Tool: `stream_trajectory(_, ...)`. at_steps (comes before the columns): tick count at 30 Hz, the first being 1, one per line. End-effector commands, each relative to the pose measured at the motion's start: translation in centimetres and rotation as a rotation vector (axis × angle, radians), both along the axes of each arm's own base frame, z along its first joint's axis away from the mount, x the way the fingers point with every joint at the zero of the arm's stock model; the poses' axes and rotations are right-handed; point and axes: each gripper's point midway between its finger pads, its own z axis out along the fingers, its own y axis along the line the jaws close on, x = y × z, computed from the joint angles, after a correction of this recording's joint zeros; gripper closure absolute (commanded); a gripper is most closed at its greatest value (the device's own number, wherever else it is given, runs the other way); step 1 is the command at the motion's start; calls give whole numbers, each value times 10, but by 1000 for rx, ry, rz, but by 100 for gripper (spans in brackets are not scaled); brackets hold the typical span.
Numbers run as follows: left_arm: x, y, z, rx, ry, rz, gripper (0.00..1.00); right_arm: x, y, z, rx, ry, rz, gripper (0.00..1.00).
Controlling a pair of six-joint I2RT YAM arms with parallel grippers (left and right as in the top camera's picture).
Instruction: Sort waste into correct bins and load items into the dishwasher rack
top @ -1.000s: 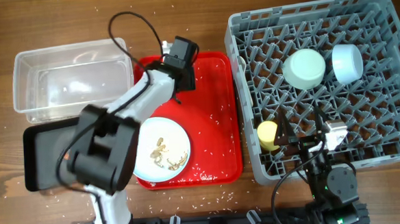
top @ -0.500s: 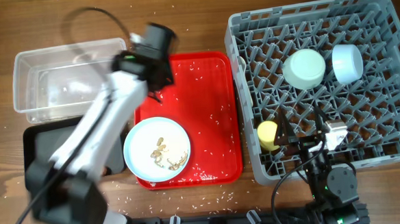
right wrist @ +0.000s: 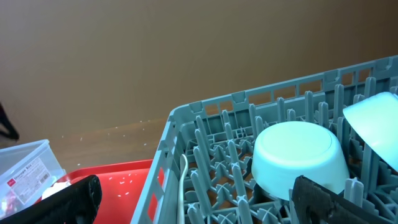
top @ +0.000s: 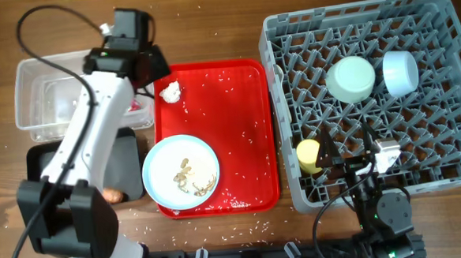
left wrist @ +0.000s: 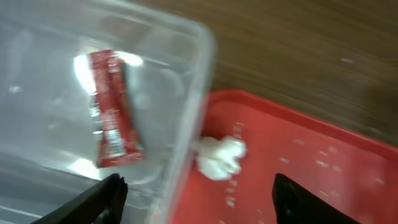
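The left hand (left wrist: 199,182) hangs over the right edge of the clear tub (top: 38,76), at the seam between it and the red tray (top: 244,89), with its two fingers (left wrist: 102,200) spread wide and nothing between them. The small red wrapper (left wrist: 112,112) lies flat on the floor of the tub, near that same wall. Just across the wall, the crumpled white tissue (top: 170,90) sits on the upper left corner of the red tray, close to the rim. The pale blue plate (top: 181,173) rests on the lower left part of the red tray with beige food scraps (top: 187,177) on it, and grains of rice (top: 239,148) are scattered over the tray and the wooden bench (top: 209,19). An orange carrot piece (top: 112,196) lies in the black tray (top: 39,174), below the tub. The grey rack (top: 442,94) stands to the right and holds the mint-green bowl (top: 351,78) upside down, the light blue small bowl (top: 400,71) just beside it, the yellow cup (top: 308,155) near the lower left corner and the white spoon (right wrist: 184,177) by the left wall. The right hand (right wrist: 196,186) sits at the near edge of the rack, fingers apart and empty.
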Motion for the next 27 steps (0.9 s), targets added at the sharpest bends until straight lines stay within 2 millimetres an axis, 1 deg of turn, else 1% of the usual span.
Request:
stream_trajectory(1, -5, -64, 6, 60, -19, -244, 33, 0, -3, 2, 11, -8, -15, 0)
stream_trajectory(3, -3, -69, -22, 153, 22, -245, 34, 0, -3, 2, 11, -8, -15, 0)
stream_trajectory(5, 3, -70, -53, 215, 69, -242, 34, 0, -3, 2, 10, -8, -15, 0)
stream_trajectory(7, 8, -63, -86, 268, 119, -215, 37, 0, -3, 2, 10, -8, -15, 0)
stream_trajectory(9, 12, -50, -107, 310, 146, -162, 34, 0, -3, 2, 11, -8, -15, 0)
stream_trajectory(10, 14, -44, -121, 327, 164, -140, 29, 0, -3, 2, 10, -8, -15, 0)
stream_trajectory(12, 16, -41, -135, 329, 182, -136, 29, 0, -3, 2, 10, -8, -15, 0)
stream_trajectory(13, 16, -40, -140, 330, 188, -134, 32, 0, -3, 2, 10, -8, -15, 0)
stream_trajectory(14, 16, -40, -141, 330, 188, -135, 40, 0, -3, 2, 11, -8, -15, 0)
stream_trajectory(15, 17, -41, -141, 329, 187, -135, 45, 0, -3, 2, 10, -8, -15, 0)
stream_trajectory(16, 17, -43, -140, 320, 183, -140, 63, 0, -3, 2, 10, -8, -15, 0)
stream_trajectory(17, 17, -50, -137, 292, 182, -155, 71, 0, -3, 2, 11, -8, -15, 0)
stream_trajectory(18, 15, -57, -134, 265, 187, -170, 88, 0, -3, 2, 11, -8, -15, 0)
stream_trajectory(19, 13, -65, -127, 224, 194, -191, 96, 0, -3, 2, 11, -8, -15, 0)
stream_trajectory(20, 10, -77, -115, 163, 198, -217, 96, 0, -3, 2, 10, -8, -15, 0)
stream_trajectory(21, 7, -86, -99, 105, 195, -237, 96, 0, -3, 2, 11, -8, -15, 0)
stream_trajectory(22, 5, -91, -84, 71, 186, -249, 96, 0, -3, 2, 11, -8, -15, 0)
stream_trajectory(23, 3, -92, -61, 43, 163, -247, 96, 0, -3, 2, 11, -8, -15, 0)
stream_trajectory(24, 2, -88, -40, 33, 135, -225, 96, 0, -3, 2, 11, -8, -15, 0)
stream_trajectory(25, 1, -84, -26, 32, 109, -211, 96, 0, -3, 2, 11, -8, -15, 0)
stream_trajectory(26, -1, -70, 0, 45, 58, -182, 96, 0, -3, 2, 11, -8, -15, 0)
stream_trajectory(27, -2, -57, 14, 66, 30, -149, 96, 0, -3, 2, 10, -8, -15, 0)
